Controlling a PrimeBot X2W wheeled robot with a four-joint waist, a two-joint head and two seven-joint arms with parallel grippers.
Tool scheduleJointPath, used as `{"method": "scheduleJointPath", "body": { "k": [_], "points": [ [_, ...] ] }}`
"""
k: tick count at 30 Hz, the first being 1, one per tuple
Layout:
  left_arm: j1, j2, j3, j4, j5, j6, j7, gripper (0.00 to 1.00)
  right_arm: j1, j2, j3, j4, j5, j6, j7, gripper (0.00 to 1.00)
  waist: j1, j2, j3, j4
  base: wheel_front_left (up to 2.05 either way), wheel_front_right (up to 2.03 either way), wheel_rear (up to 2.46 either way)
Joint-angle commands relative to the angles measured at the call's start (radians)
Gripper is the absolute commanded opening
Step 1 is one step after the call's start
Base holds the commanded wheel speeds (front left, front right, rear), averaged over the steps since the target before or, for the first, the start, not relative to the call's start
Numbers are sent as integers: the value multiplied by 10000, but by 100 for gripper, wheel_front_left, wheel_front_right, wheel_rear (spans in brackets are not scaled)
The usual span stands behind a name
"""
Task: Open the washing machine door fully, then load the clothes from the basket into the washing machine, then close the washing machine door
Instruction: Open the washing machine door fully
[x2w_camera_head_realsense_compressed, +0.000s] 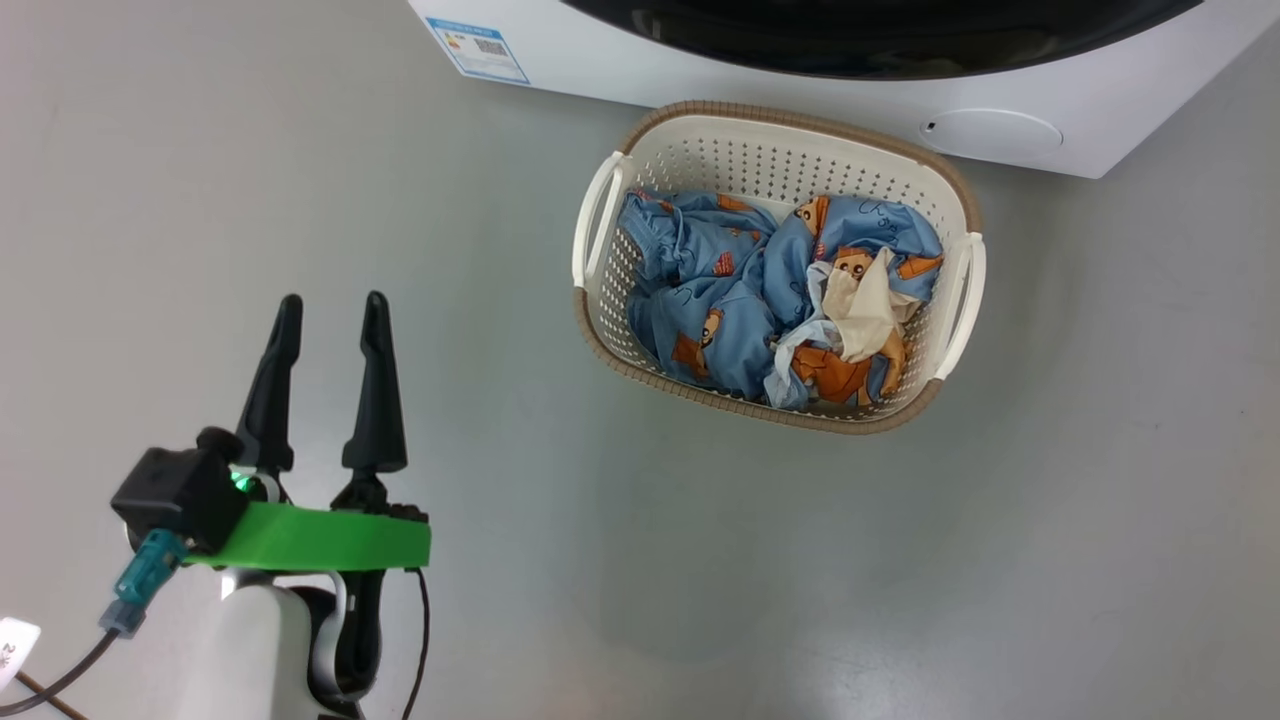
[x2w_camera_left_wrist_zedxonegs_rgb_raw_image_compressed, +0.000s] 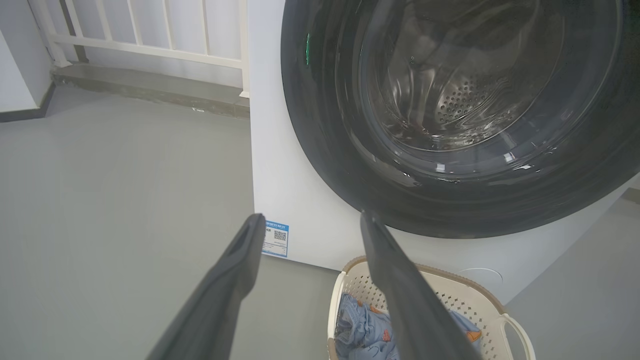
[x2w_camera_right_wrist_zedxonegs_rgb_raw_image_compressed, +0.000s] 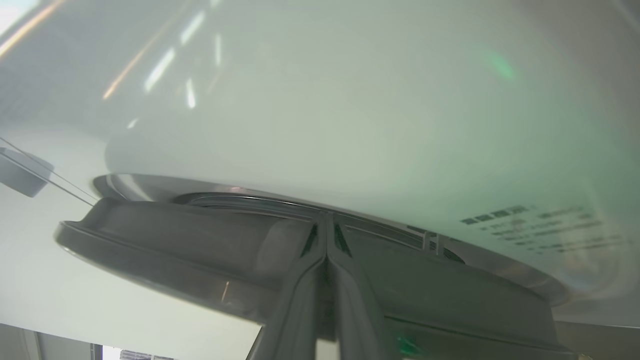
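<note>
Two grippers: left spread wide and empty, right pinched together at the door's edge.

Left gripper (x2w_camera_head_realsense_compressed: 332, 300) (x2w_camera_left_wrist_zedxonegs_rgb_raw_image_compressed: 311, 216) hangs over the grey floor (x2w_camera_head_realsense_compressed: 700, 580) with nothing between its fingers, aimed toward the washing machine (x2w_camera_head_realsense_compressed: 760, 80) (x2w_camera_left_wrist_zedxonegs_rgb_raw_image_compressed: 290, 165) and well left of the basket (x2w_camera_head_realsense_compressed: 760, 160) (x2w_camera_left_wrist_zedxonegs_rgb_raw_image_compressed: 450, 295). Right gripper (x2w_camera_right_wrist_zedxonegs_rgb_raw_image_compressed: 327, 217) has its tips where the washing machine door (x2w_camera_right_wrist_zedxonegs_rgb_raw_image_compressed: 175, 250) meets the white front; can't tell if they touch. From the left wrist, the door (x2w_camera_left_wrist_zedxonegs_rgb_raw_image_compressed: 330, 125) looks closed. The basket sits on the floor just in front of the machine, below the door, holding blue printed clothes (x2w_camera_head_realsense_compressed: 720, 290). A blue label (x2w_camera_head_realsense_compressed: 478, 47) marks the machine's lower left.
</note>
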Motion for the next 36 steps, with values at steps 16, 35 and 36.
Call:
{"method": "scheduleJointPath", "body": {
  "k": [16, 35, 36],
  "points": [
    [90, 219, 407, 30, -23, 107, -92, 100, 848, 543, 291, -310, 79, 46, 712, 0, 0, 0, -645, -32, 0, 0, 0],
    [1246, 220, 1272, 320, 678, 3, -92, 100, 3604, 1207, 498, -1179, 549, 46, 1725, 0, 0, 0, -2526, -317, 0, 0, 0],
    [1302, 220, 1306, 336, 708, -2, -92, 100, 3776, 1228, 479, -1267, 602, 46, 1778, 0, 0, 0, -2625, -282, 0, 0, 0]
  ]
}}
